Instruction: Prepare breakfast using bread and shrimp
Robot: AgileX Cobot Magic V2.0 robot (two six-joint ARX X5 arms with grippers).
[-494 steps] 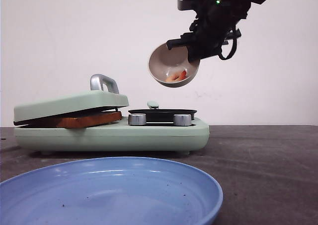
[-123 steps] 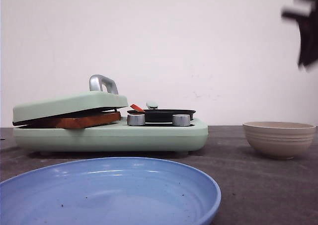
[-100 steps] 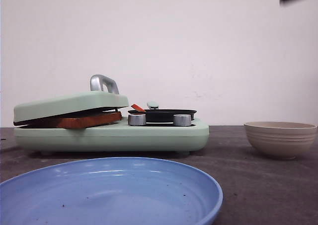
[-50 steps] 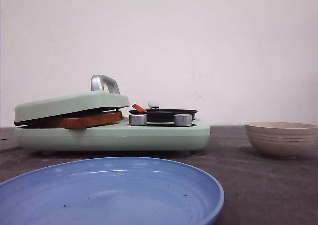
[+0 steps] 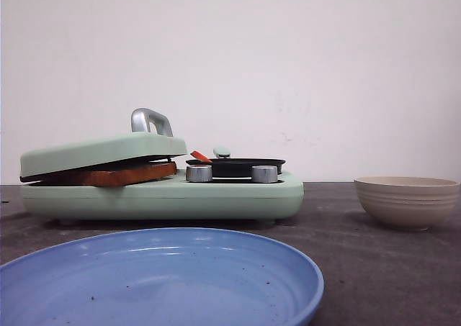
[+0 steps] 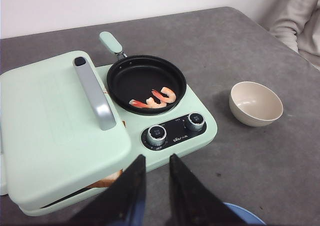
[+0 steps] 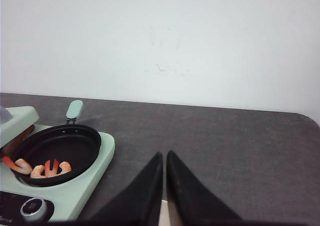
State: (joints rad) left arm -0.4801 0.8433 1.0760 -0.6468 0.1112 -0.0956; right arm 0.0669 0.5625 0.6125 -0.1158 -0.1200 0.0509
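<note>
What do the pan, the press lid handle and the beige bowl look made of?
Pan: looks like metal with a matte black non-stick coating; dull, even sheen.
Handle: brushed silver metal or metallised plastic; soft highlights, can't tell which.
Bowl: matte beige, faint ridges on the outside; ceramic or melamine, unclear.

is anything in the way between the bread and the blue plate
Yes. The bread lies clamped under the shut green lid of the breakfast maker, so the lid must be lifted first. Past that, the bare table up to the blue plate holds nothing visible.
</note>
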